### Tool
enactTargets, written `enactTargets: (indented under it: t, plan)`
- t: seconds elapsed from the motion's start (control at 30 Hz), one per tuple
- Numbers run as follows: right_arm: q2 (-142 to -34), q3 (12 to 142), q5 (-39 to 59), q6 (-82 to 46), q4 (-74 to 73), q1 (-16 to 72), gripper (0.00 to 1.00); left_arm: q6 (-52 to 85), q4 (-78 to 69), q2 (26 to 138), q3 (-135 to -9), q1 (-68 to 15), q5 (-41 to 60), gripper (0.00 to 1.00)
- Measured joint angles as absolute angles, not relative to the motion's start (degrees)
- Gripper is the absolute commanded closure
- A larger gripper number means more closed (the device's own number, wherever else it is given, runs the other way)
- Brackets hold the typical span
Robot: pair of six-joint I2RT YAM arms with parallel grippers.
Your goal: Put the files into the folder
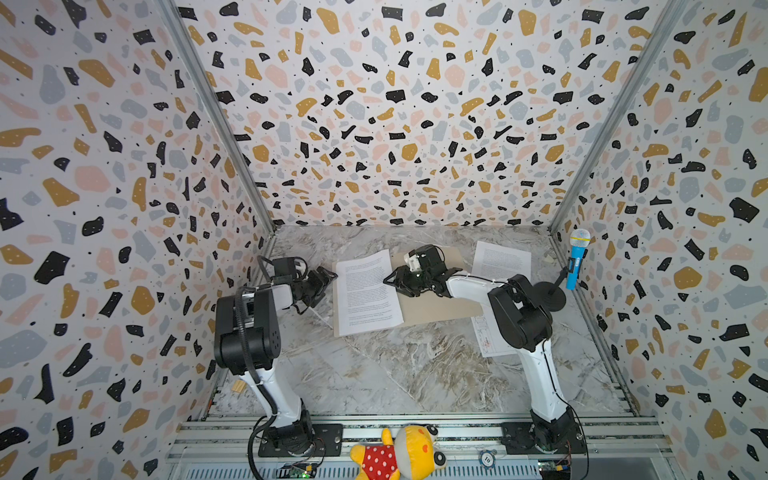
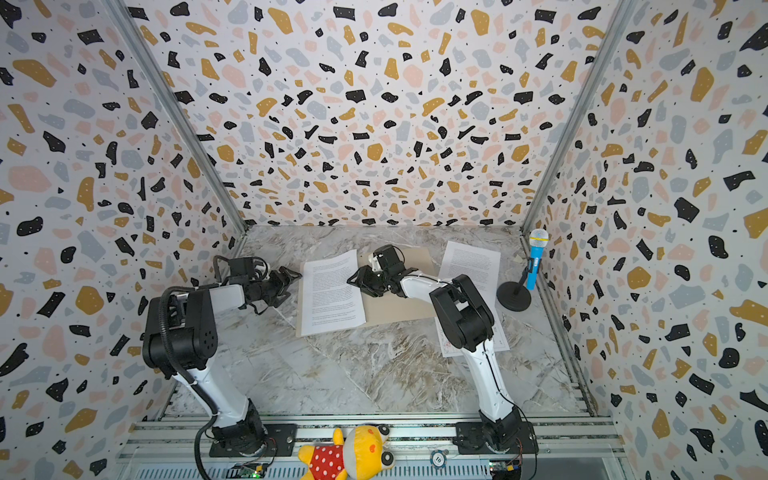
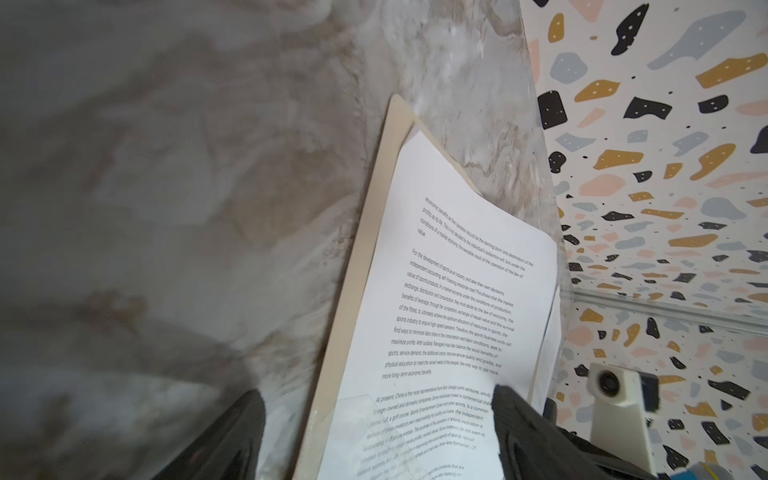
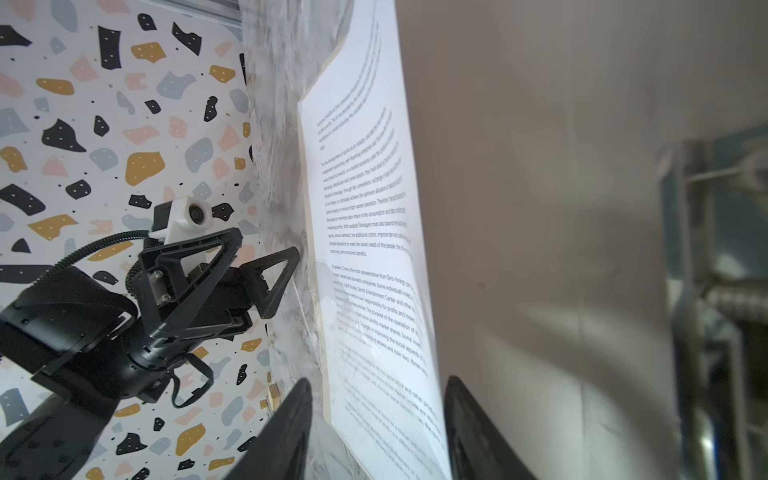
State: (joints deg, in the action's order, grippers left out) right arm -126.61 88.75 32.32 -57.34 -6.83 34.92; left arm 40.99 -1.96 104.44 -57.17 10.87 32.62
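Folder point(image 1: 440, 307) flat on marble table point(image 1: 395, 374) in both top views. 1 text sheet point(image 1: 365, 291) lies on its left half. 2nd text sheet point(image 1: 503, 259) on the table at back right, diagram sheet point(image 1: 488, 340) partly under the right arm; both outside the folder. Left gripper point(image 1: 322, 282) at the folder's left edge, right gripper point(image 1: 397, 286) over the sheet's right edge.

Left wrist: jaws wide apart, folder edge and sheet between them.

Right wrist: jaws apart, straddling the sheet's edge, not pinching.

Terrazzo-print walls point(image 1: 395, 104); marble-look tabletop point(image 1: 395, 374); corner rails point(image 1: 221, 120), apparently metal.
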Motion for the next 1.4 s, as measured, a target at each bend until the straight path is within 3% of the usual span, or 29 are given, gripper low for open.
enactTargets:
  t: [0.17,0.37,0.77,1.0,1.4]
  plan:
    - [-122.0,86.4,31.1,-54.3,-6.2,33.3,0.47,41.1,0.1,100.9,-58.4,10.3,27.5,0.17]
    - [-119.9,85.4,31.0,-49.7,-3.1,30.6,0.49,41.1,1.3,101.4,-62.5,3.1,24.0,0.22]
    - [-117.7,77.5,34.4,-40.4,2.1,25.4,0.7,43.2,-1.0,113.1,-72.3,-14.2,26.7,0.61]
    - [-117.7,75.7,38.2,-38.7,2.1,25.1,0.73,46.4,-4.2,120.3,-78.2,-18.6,28.4,0.71]
    - [-117.7,73.5,40.6,-39.1,0.4,25.1,0.76,49.0,-4.7,126.3,-81.9,-20.4,29.1,0.77]
